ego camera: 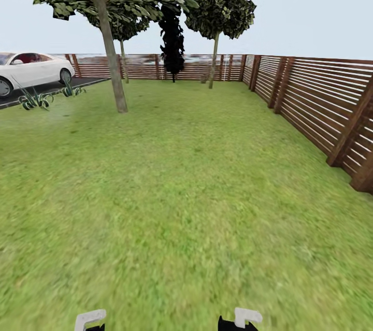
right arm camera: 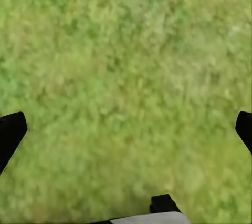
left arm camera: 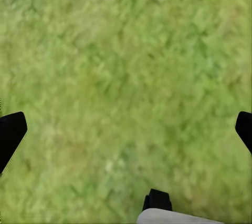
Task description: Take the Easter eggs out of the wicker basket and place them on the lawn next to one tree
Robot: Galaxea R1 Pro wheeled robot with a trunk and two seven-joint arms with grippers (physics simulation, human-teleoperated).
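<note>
- Right now my head camera looks across the lawn, a wide stretch of mottled green grass running up to the fence of dark brown horizontal slats along the far side and the right.
- Nearest to me, left of centre, stands a tree with a pale straight trunk and a leafy crown; two more pale-trunked trees and a black conical cypress stand back by the far fence.
- At the far left, a white car sits on dark paving, with spiky plants at the grass edge.
- My left gripper hangs over bare grass, fingers spread wide, nothing between them.
- My right gripper is likewise wide apart and empty over the grass.
</note>
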